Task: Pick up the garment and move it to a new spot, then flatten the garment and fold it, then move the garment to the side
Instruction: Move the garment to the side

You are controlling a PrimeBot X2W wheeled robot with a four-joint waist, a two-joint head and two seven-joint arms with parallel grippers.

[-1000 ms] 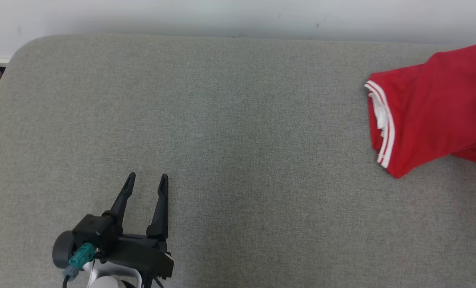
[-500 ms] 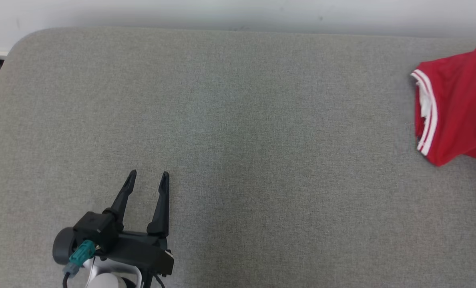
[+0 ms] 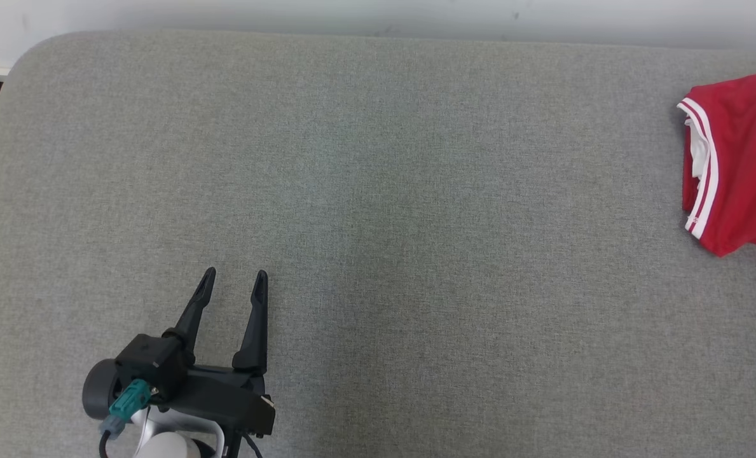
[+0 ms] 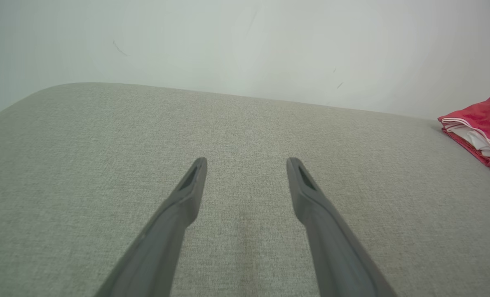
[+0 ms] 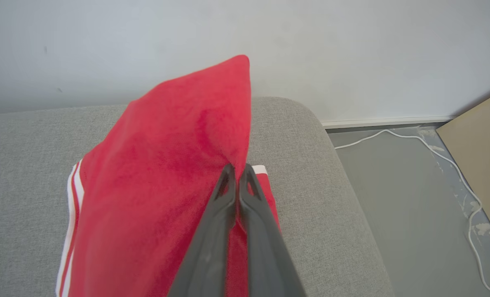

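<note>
The red garment point(image 3: 737, 165) is sliding further toward the right edge of the head view, across the grey table point(image 3: 378, 191). The right gripper point(image 5: 238, 168) is pinching a raised fold of it. The left gripper point(image 3: 234, 275) is waiting open at lower left. The garment is probably being moved to another spot.

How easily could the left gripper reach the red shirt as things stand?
Probably not easily: nothing blocks it, but the open left gripper sits far across the grey surface from the shirt, which the right gripper pinches.
</note>
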